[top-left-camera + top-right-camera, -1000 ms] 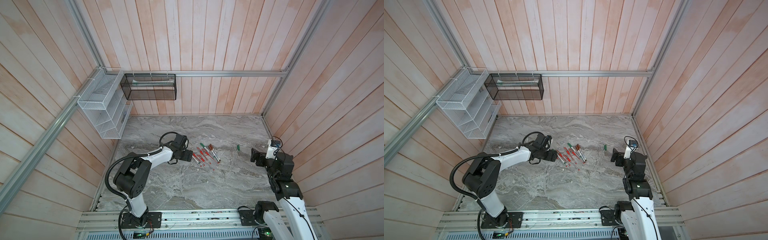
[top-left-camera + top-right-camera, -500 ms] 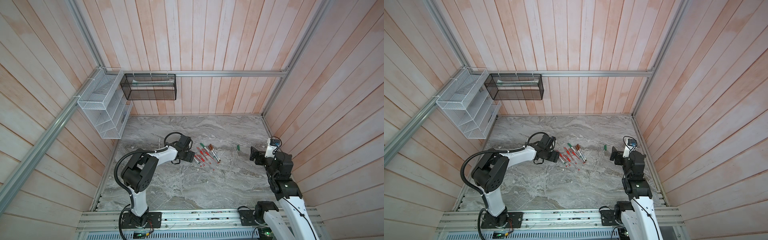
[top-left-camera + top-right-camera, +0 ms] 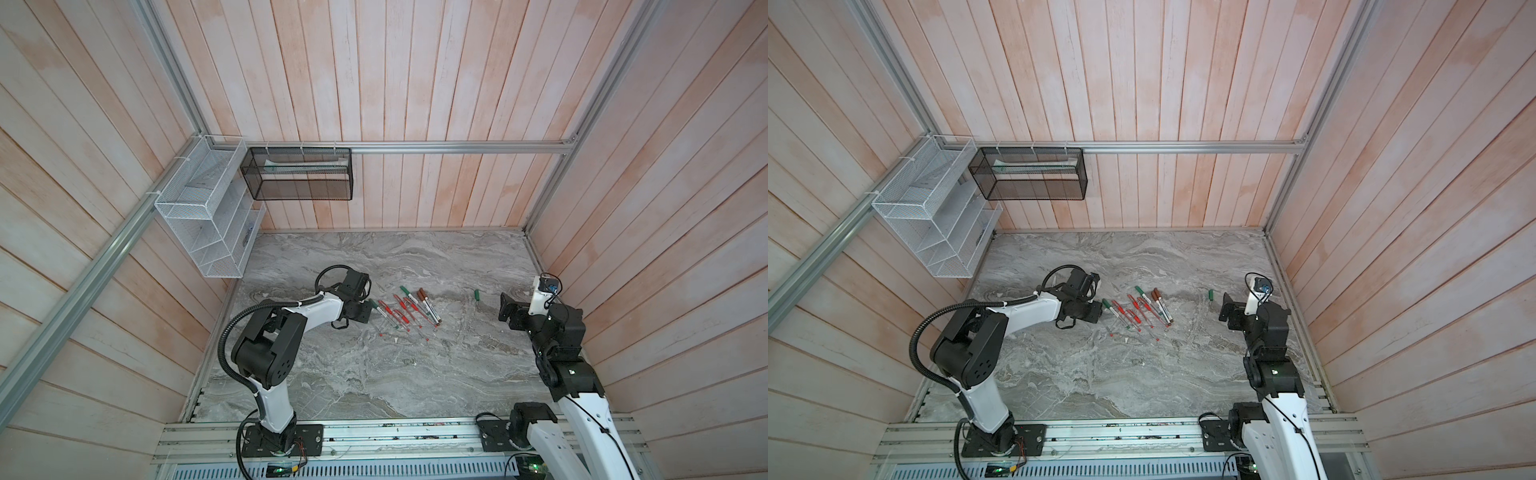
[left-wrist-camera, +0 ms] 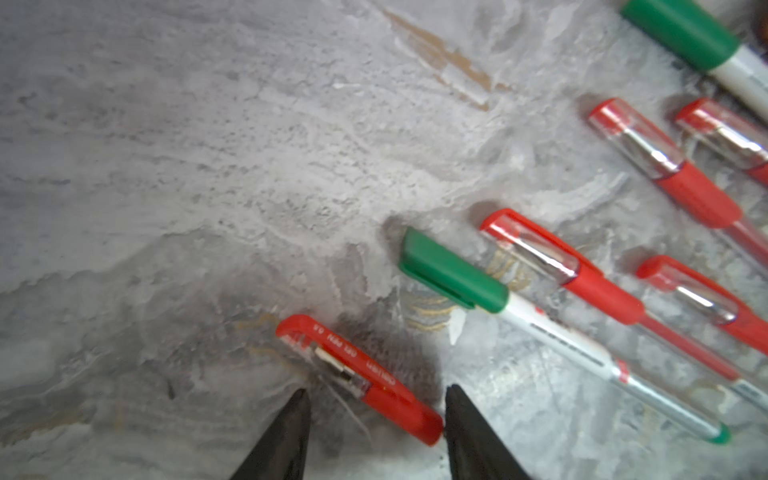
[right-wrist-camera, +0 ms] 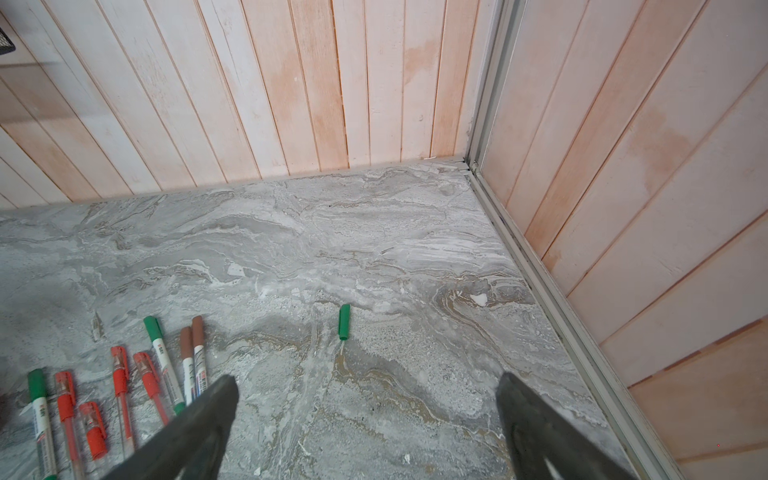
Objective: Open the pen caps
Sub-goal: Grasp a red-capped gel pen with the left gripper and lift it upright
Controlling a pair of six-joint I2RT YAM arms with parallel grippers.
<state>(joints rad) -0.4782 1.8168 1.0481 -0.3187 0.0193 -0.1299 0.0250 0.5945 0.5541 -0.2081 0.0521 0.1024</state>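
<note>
Several pens (image 3: 405, 309) lie in a row mid-table, with red, green and brown pen caps on them. In the left wrist view a red-capped pen with a clip lies flat between the fingers of my left gripper (image 4: 376, 390). One fingertip (image 4: 453, 399) touches the pen and the other stands clear, so the gripper is open. A green-capped pen (image 4: 453, 278) lies just beyond. My right gripper (image 5: 369, 378) hangs wide open and empty, short of a loose green cap (image 5: 344, 322). Both top views show the left gripper (image 3: 361, 311) (image 3: 1094, 311) at the row's left end.
A white wire basket (image 3: 199, 216) and a black mesh basket (image 3: 299, 174) hang on the back-left walls. Wooden walls close in the marble table (image 3: 353, 374). A metal rail (image 5: 540, 266) runs along its right edge, near the right gripper (image 3: 509, 309).
My left gripper has moved a little at the left end of the pen row and its jaws have narrowed around the red-capped pen. The right arm has hardly moved.
</note>
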